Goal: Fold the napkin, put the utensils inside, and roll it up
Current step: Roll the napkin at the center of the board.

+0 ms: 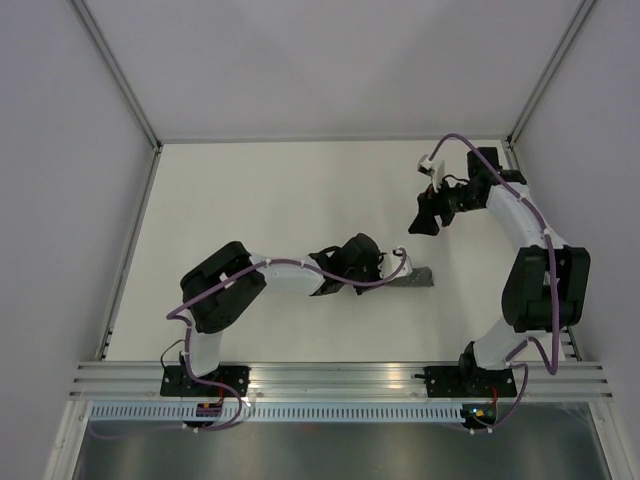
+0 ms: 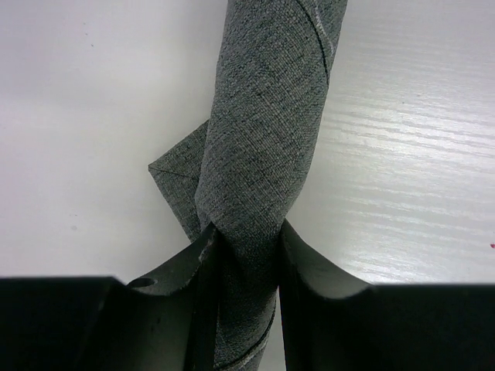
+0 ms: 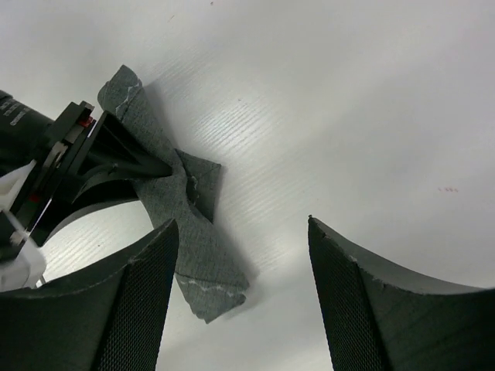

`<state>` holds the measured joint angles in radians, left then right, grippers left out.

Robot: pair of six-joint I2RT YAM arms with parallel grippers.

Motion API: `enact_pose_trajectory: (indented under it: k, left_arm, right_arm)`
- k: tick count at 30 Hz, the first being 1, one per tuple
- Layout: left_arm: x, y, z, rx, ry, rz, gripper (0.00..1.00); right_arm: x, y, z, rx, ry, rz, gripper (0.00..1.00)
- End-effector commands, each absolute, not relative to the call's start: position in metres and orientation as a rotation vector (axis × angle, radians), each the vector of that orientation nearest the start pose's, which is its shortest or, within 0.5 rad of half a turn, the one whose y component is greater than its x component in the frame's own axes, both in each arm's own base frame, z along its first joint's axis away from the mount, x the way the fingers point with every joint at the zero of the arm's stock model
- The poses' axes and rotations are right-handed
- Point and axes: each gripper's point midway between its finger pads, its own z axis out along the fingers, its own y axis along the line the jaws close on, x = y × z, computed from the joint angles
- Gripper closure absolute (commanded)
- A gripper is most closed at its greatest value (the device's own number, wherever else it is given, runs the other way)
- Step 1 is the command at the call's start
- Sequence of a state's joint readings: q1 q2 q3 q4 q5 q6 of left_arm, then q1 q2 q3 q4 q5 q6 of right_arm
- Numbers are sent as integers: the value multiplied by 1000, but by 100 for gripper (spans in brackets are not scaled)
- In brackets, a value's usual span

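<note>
So that roll cannot unwind, napkin (image 2: 263, 147) is clamped between left gripper (image 2: 247, 232) fingers; right gripper (image 3: 240, 224) fingers are spread, nothing between.

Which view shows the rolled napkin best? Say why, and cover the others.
Left wrist: the rolled napkin fills the frame, weave and stitching sharp, pinched by the left gripper. Top external shows only one end beyond that gripper; right wrist shows nearly the whole roll, its middle partly hidden.

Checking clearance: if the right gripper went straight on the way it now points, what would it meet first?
Probably bare table; the rolled napkin lies off to one side.
</note>
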<state>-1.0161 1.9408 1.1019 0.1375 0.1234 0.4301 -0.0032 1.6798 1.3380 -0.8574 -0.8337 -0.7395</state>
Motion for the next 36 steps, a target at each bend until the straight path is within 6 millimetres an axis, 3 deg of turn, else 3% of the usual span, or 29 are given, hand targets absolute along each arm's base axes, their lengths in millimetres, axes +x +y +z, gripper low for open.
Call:
enact_pose_trajectory:
  k: [1, 7, 8, 10, 16, 17, 21, 22, 27, 36]
  left_arm:
    - [218, -391, -13, 1649, 1966, -608, 98]
    - [224, -385, -15, 1645, 2057, -669, 98]
    - [220, -383, -18, 1656, 2079, -688, 98]
    - [225, -382, -20, 1645, 2110, -700, 98]
    - [228, -379, -26, 1642, 2192, -768, 98]
    - [224, -378, -28, 1650, 2214, -788, 98]
    - [229, -380, -26, 1634, 2252, -835, 98]
    - [230, -379, -27, 1629, 2267, -841, 98]
    - [231, -379, -30, 1629, 2307, -882, 98]
    - [229, -376, -33, 1646, 2370, -922, 98]
  right_arm:
    - [348, 96, 178, -934, 2022, 841, 27]
    - [322, 71, 185, -917, 1960, 764, 27]
    - [312, 71, 176, -956, 1954, 758, 26]
    - [299, 73, 180, -999, 1912, 711, 25]
    - [268, 80, 165, -1121, 1819, 578, 21]
    - [266, 79, 151, -1140, 1835, 529, 21]
    - [262, 88, 130, -1212, 1807, 354, 20]
    - [257, 102, 124, -1262, 1790, 349, 20]
    - [255, 117, 91, -1351, 1774, 241, 20]
    - [256, 143, 58, -1488, 1743, 110, 20]
